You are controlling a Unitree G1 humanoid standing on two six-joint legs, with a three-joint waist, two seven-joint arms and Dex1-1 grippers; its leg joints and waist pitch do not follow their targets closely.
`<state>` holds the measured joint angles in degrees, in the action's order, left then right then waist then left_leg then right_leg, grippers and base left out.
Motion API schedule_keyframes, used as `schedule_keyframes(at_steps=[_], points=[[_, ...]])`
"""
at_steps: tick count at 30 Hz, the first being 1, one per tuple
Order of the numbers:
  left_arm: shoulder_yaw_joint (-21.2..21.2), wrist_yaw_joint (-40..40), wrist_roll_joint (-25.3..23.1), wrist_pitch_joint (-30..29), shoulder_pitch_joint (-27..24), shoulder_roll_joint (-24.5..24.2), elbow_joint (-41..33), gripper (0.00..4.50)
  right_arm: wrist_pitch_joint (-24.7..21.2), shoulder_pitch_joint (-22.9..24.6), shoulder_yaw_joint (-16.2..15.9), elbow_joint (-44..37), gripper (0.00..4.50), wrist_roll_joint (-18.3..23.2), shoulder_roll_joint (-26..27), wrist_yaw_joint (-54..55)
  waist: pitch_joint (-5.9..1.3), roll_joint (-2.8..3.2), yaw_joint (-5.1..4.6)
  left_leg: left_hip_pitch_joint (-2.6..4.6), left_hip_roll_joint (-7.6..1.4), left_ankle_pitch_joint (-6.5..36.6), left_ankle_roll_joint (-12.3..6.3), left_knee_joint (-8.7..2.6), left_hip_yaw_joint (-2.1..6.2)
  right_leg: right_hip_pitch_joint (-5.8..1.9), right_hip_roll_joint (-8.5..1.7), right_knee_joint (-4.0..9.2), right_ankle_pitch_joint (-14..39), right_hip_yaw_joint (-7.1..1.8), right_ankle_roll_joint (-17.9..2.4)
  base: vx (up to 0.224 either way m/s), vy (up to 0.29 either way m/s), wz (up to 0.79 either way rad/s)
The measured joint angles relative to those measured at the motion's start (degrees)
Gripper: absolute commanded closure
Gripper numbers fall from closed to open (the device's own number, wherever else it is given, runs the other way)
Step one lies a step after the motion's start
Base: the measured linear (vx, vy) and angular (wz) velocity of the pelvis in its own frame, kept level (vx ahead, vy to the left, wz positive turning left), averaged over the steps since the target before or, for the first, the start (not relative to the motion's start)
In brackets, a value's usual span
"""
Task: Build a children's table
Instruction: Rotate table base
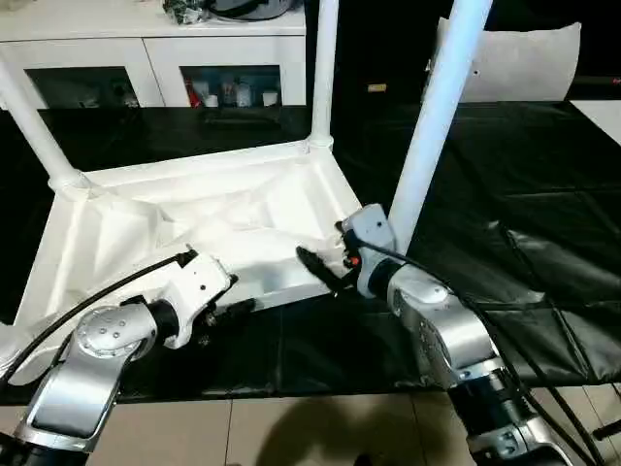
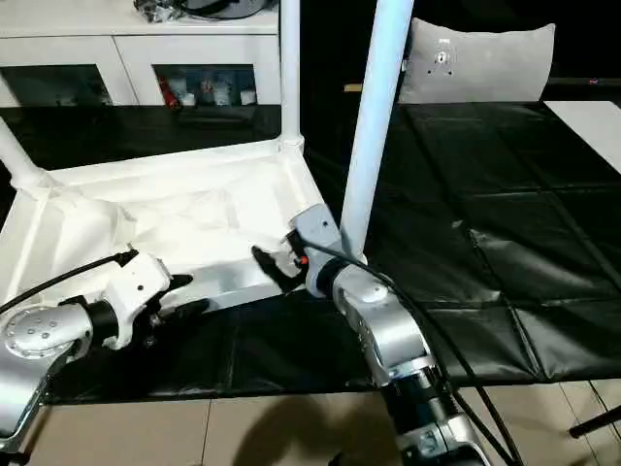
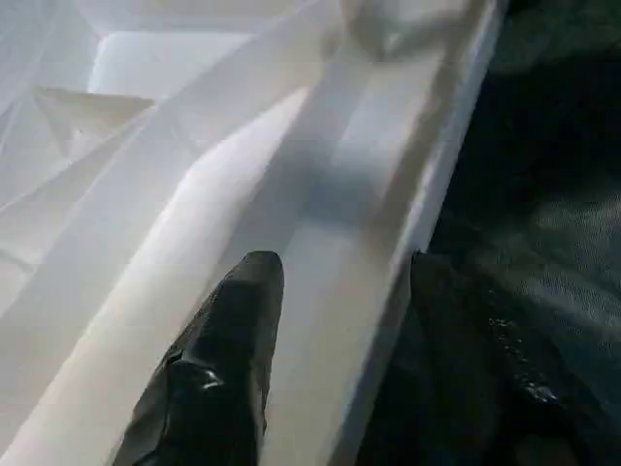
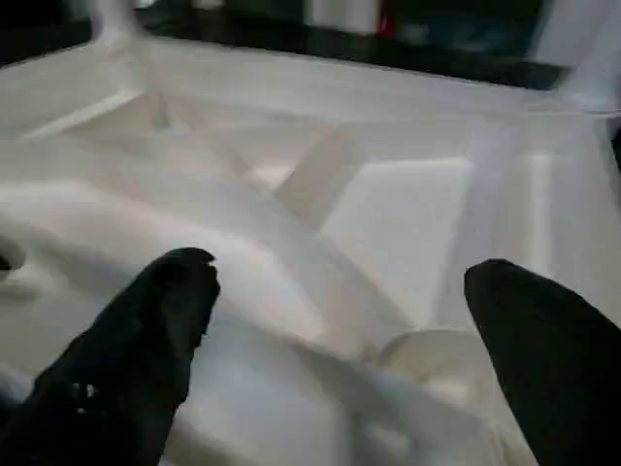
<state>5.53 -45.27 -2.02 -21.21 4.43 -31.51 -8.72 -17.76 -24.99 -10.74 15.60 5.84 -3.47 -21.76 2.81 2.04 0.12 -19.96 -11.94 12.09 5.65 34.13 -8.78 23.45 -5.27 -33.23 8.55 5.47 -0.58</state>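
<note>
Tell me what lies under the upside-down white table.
The table top rests on a black quilted mat that spreads out to the right and front. Whatever sits directly beneath the top is covered by it and cannot be seen.

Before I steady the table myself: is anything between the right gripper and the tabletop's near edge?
Nothing visible. The right gripper hangs open right over the upturned tabletop at its near rim, beside a standing leg. The left gripper straddles that same rim.
</note>
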Motion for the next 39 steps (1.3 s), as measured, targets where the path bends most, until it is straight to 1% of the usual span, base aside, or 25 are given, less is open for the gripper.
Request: schedule_keyframes(at_steps=[4, 5, 9, 12, 17, 21, 28, 34, 36, 39], points=[[0.25, -0.09, -0.8, 0.48, 0.38, -0.38, 0.77, 2.15, 1.01, -1.21, 2.56, 2.46, 0.0, 0.07, 0.33, 3.62, 0.0, 0.2, 0.47, -0.01, 0.04, -0.01, 0.01, 0.02, 0.03, -0.04, -0.01, -0.01, -0.12, -0.06, -0.19, 0.0, 0.0, 0.0], [0.55, -0.07, -0.96, 0.5, 0.5, -0.53, 0.94, 2.15, 1.13, -1.65, 3.71, 3.25, 0.0, 0.13, 0.13, 4.81, 0.01, 0.22, 0.57, -0.02, 0.07, -0.01, 0.0, 0.04, 0.03, -0.04, -0.02, -0.01, -0.13, -0.11, -0.21, 0.0, 0.0, 0.0], [1.78, -0.02, -1.14, 1.4, 0.59, -0.78, 1.17, 2.15, 2.27, -1.84, 7.94, 5.49, 0.0, 0.52, -2.13, 7.88, 0.01, 0.23, 1.31, -0.03, 0.09, 0.0, 0.0, 0.07, 0.02, -0.06, -0.03, 0.01, -0.13, -0.14, -0.22, 0.0, 0.0, 0.0], [2.42, 0.03, -1.33, 2.27, 0.76, -0.7, 1.61, 2.15, 2.82, -1.84, 10.11, 6.61, 0.0, 0.54, -3.26, 9.16, 0.0, 0.25, 1.44, 0.0, 0.04, -0.01, 0.0, 0.07, 0.01, -0.06, 0.03, -0.06, -0.13, -0.13, -0.22, 0.0, 0.0, 0.0], [4.33, 1.24, -2.91, 4.68, 2.49, 0.15, 4.78, 2.15, 3.89, -1.91, 12.03, 8.22, 0.0, 0.63, -5.02, 10.45, -0.01, 0.29, 1.77, 0.02, 0.05, -0.1, 0.12, 0.16, 0.01, -0.05, 0.0, -0.26, -0.13, -0.13, -0.21, 0.0, 0.0, 0.0], [5.72, 3.15, -4.46, 6.82, 4.93, 0.91, 7.66, 2.15, 4.49, -1.91, 13.37, 8.48, 0.0, 0.74, -7.17, 10.72, -0.01, 0.29, 1.76, -0.01, 0.05, -0.1, 0.12, 0.34, 0.02, -0.05, -0.01, -0.33, -0.02, -0.15, 0.02, 0.0, 0.0, 0.0], [6.86, 6.55, -5.68, 10.12, 7.18, 3.8, 11.25, 2.15, 4.86, -1.35, 15.57, 8.8, 0.0, 0.77, -9.73, 11.47, -0.03, 0.36, 1.94, -0.08, 0.06, -0.1, 0.11, 0.35, 0.02, -0.05, -0.01, -0.35, -0.03, -0.15, 0.02, 0.0, 0.0, 0.0], [6.89, 8.77, -6.31, 12.26, 7.52, 4.25, 12.48, 2.15, 5.41, 1.19, 17.87, 7.27, 0.0, 0.77, -11.84, 13.11, -0.04, 0.37, 2.14, -0.13, 0.05, -0.08, 0.08, 0.33, 0.02, -0.05, -0.04, -0.34, -0.01, -0.15, -0.02, 0.0, 0.0, 0.0], [6.79, 9.83, -6.69, 13.39, 7.57, 5.13, 13.58, 2.15, 5.43, 2.4, 18.71, 7.01, 0.0, 0.75, -12.58, 13.69, -0.05, 0.39, 2.23, -0.11, 0.06, -0.08, 0.08, 0.33, 0.02, -0.08, -0.07, -0.34, 0.0, -0.15, 0.0, 0.0, 0.0, 0.0], [6.76, 11.68, -6.82, 14.38, 7.77, 6.16, 15.26, 2.15, 5.36, 3.73, 19.85, 7.1, 0.0, 0.73, -12.99, 14.57, -0.06, 0.39, 2.0, -0.1, 0.07, -0.09, 0.09, 0.34, 0.02, -0.08, -0.06, -0.34, 0.08, -0.15, 0.14, 0.0, 0.0, 0.0]])
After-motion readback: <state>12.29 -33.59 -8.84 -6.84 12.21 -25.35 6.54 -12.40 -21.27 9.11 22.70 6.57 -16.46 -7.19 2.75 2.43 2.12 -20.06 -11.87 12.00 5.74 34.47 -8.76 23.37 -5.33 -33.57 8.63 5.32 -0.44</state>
